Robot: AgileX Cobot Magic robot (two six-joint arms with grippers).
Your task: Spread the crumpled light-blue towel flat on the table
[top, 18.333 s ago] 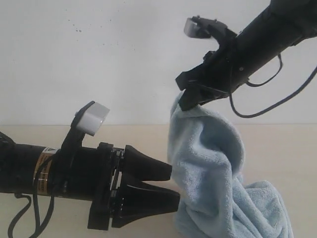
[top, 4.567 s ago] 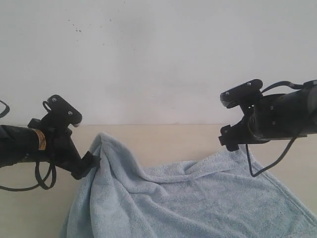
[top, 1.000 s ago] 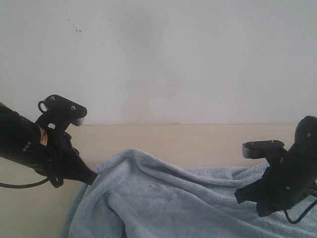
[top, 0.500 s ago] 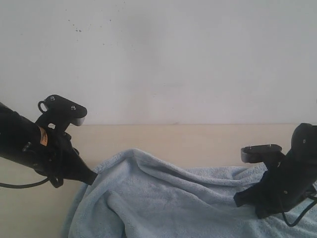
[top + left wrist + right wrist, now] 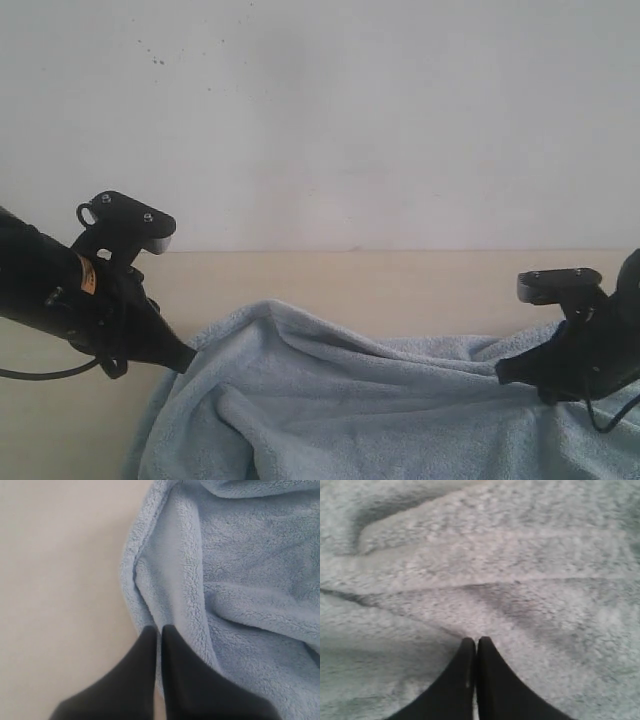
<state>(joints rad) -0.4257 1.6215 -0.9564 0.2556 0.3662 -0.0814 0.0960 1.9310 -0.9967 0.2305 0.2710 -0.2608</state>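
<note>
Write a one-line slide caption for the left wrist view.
Left claw, shut, pinches the hemmed edge of the rumpled towel lying on the beige table.

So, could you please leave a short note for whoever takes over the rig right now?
Left gripper: shut, apparently pinching the towel at its hem.
Right gripper: shut on the towel's right side, creases running to its tips.
The towel lies mostly opened on the table, between the grippers.
Done: bulk unfolded. Left to do: pull out the ridge and folds near the left gripper, then release.
</note>
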